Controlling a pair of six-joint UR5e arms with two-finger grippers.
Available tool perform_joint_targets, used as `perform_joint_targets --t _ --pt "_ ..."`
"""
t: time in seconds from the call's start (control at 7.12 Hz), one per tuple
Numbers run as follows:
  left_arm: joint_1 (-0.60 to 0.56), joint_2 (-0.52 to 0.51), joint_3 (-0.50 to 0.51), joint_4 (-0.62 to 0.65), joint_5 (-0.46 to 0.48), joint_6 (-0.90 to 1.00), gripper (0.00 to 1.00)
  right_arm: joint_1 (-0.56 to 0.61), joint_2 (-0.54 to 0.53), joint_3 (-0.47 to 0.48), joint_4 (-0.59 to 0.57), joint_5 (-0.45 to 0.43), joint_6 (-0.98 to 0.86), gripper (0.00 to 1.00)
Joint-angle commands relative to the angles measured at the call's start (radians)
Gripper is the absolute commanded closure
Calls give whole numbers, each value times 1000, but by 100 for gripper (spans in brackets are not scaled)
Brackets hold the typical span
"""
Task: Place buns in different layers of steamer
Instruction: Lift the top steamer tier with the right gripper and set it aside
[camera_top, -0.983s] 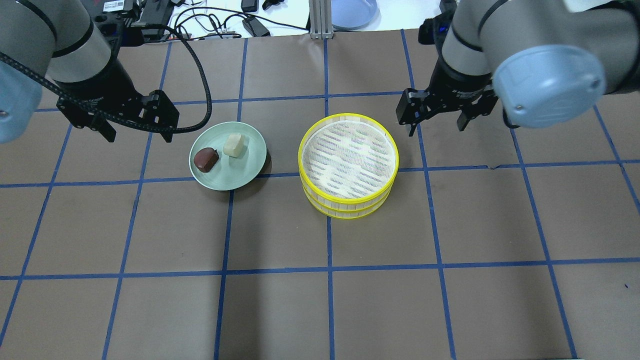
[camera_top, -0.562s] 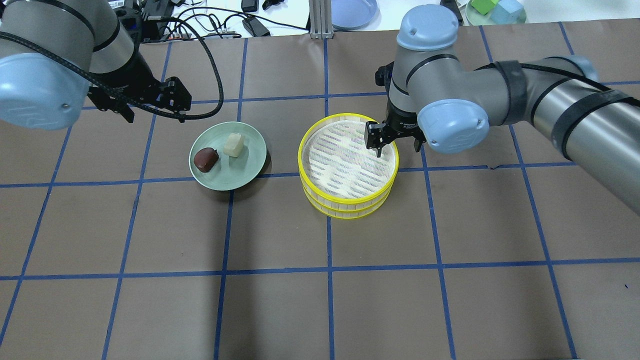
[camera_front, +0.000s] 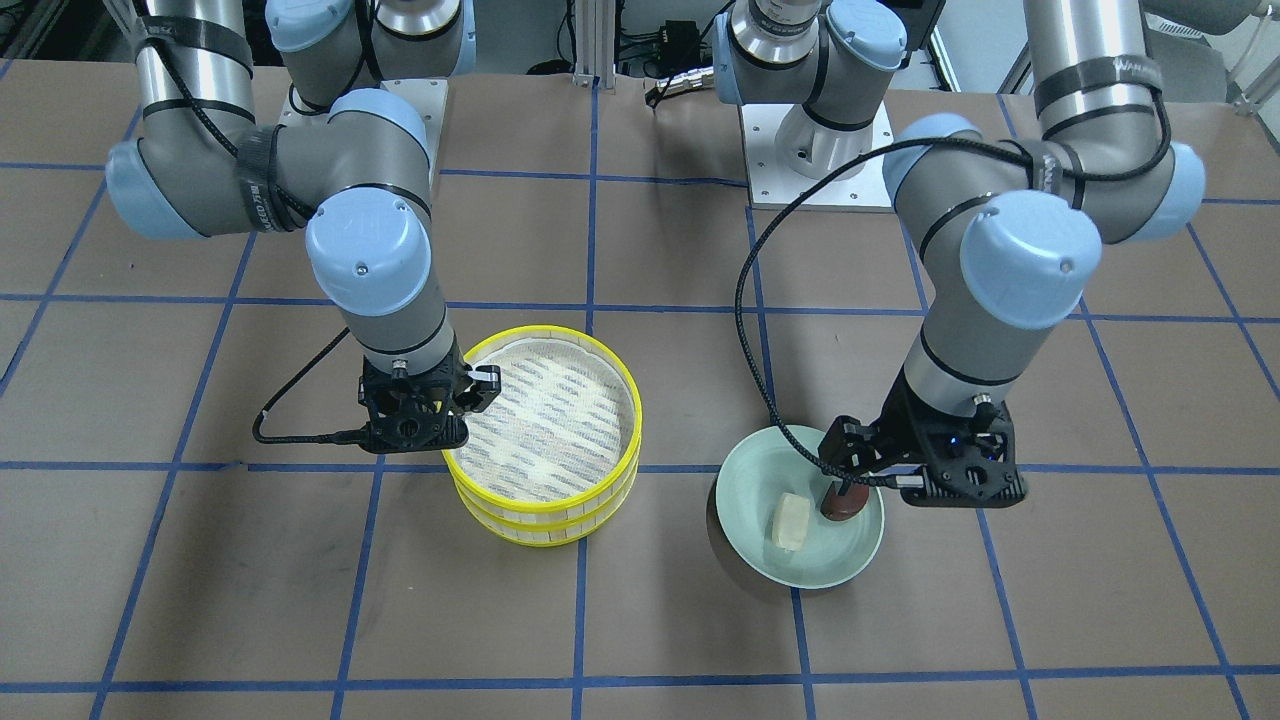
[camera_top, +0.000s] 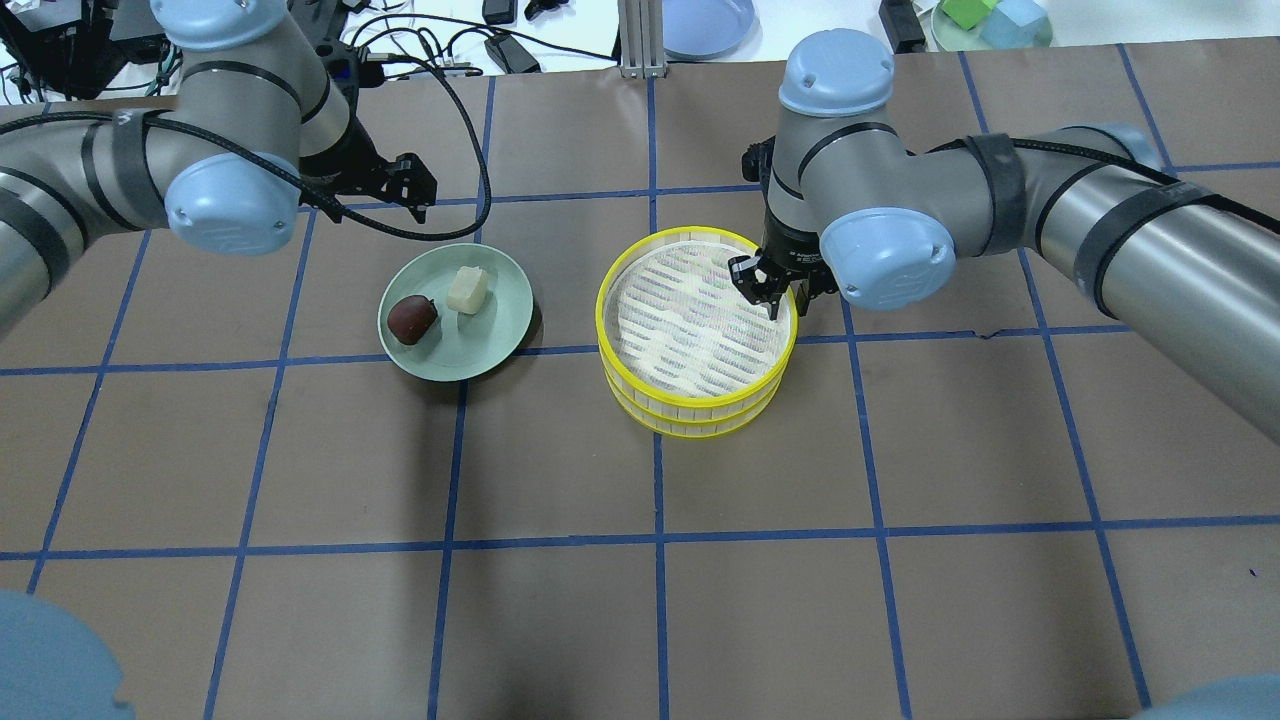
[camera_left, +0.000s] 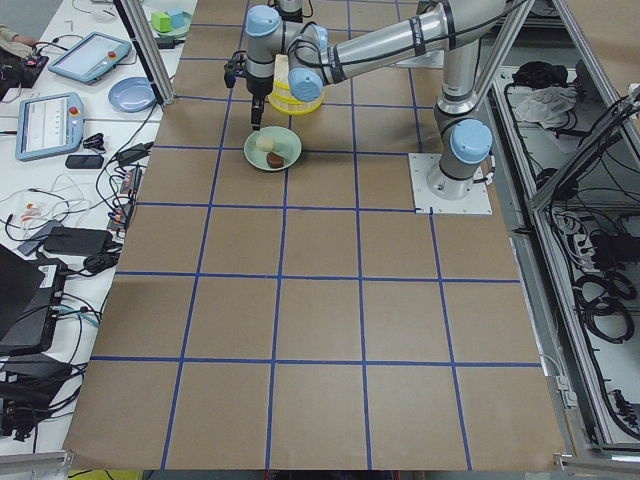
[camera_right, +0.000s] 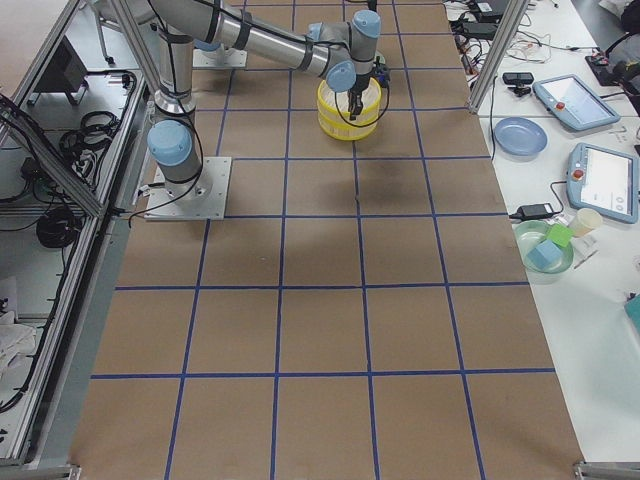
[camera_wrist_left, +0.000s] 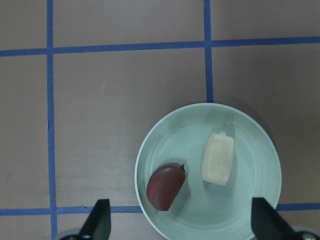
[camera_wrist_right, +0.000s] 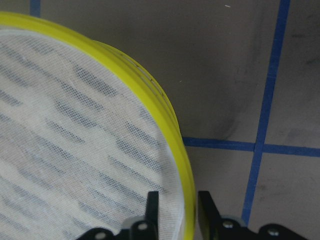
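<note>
Two stacked steamer layers stand mid-table, the top tray on the lower tray; both also show in the front view. The top one's mesh floor is empty. My right gripper straddles the top tray's right rim, one finger inside and one outside. It is still closing on that rim. The cream bun and the reddish-brown bun lie on a pale green plate. My left gripper hangs open above the plate, over the brown bun and the cream bun.
A blue plate, a metal post, cables and a dish of coloured blocks lie beyond the table's far edge. The left arm's cable loops beside the plate.
My right gripper came in from beyond the steamer's right side to the top tray's rim and narrowed onto it. My left gripper moved right, to behind and above the plate.
</note>
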Motion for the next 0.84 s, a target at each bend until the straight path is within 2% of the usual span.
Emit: perform_joint_targets --t 0.0,0.42,0.7 --pt "-9 -108 0 82 -3 7 0 -22 -60 -11 15 -18 -20 100" --pt "-70 -146 0 111 -50 -16 0 -100 -265 -145 327 -13 -84 100" --pt "-75 -160 -24 108 -61 7 0 -147 -356 -155 449 -16 -118 100"
